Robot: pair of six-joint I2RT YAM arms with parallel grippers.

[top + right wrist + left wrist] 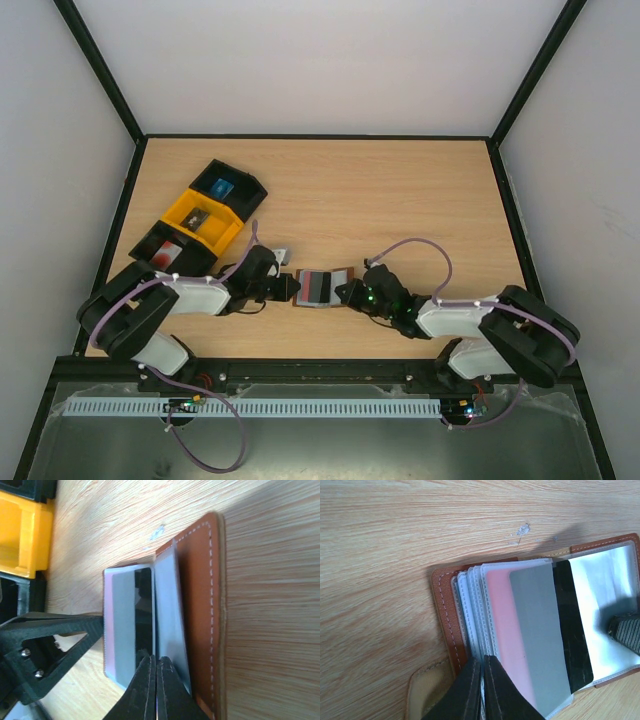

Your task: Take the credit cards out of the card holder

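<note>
- Wooden table (400, 200) viewed from above. The card holder (200, 605) lies open near the table's near edge, approx. midway along it, btwn the two arms.
- left gripper (481, 662): fingers closed, apparently nipping thin clear sleeve edges on the holder's left half.
- right gripper (154, 660): fingers fully together, tips on a sleeve page of the right half. We can't tell if it pinches or only presses.
- In the holder's sleeves: a red card (500, 630) showing pink thru plastic, a grey card (537, 640) over it, and a dark card (572, 630) just beside. None is out yet.
- To do this step well, we judge: pin the leather w/ one arm and fan one sleeve clear. Grip card only, not plastic, then pull slowly along the pocket's opening so the holder doesn't drag.
- Three bins sit by the left edge:
  - far black bin (255, 188) w/ a blue item
  - yellow bin (228, 230) w/ a small dark item
  - near black bin (148, 243) w/ sth red, too small to identify
</note>
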